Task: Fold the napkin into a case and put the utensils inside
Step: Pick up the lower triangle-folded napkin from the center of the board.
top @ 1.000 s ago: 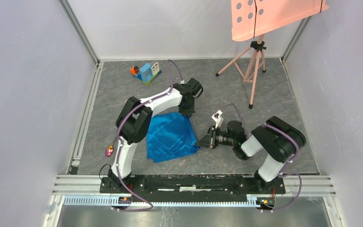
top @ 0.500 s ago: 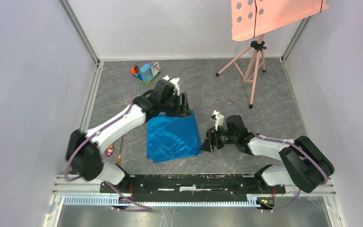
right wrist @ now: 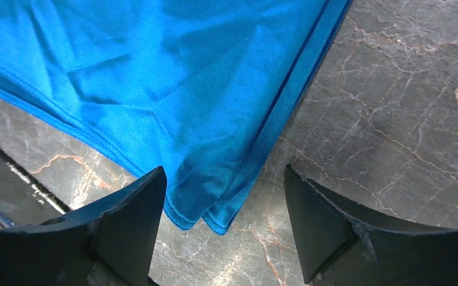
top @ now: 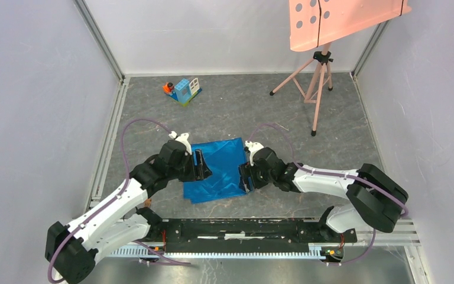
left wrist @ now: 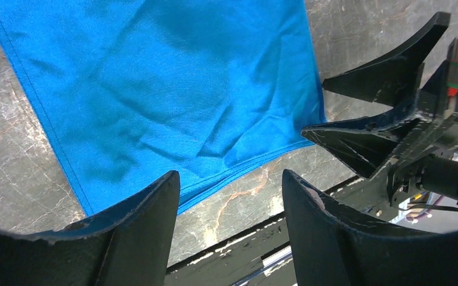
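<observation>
You are mid-fold, by my reading. Your left gripper [top: 203,166] is hovering spread at the napkin's left edge, gripping nothing. The napkin [top: 220,168] is lying layered on the bench [top: 272,112], not yet a narrow case. Your right gripper [top: 243,176] is hanging spread at the napkin's right edge. Next, you are likely needing fresh pinches on both edges. Counting: one napkin, two grippers, one utensil partly showing.

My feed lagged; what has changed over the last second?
Both grippers opened. The left gripper swung from the napkin's far right corner to its left edge; the right gripper edged slightly closer to its right edge. The napkin, toy house and tripod stayed put.
</observation>
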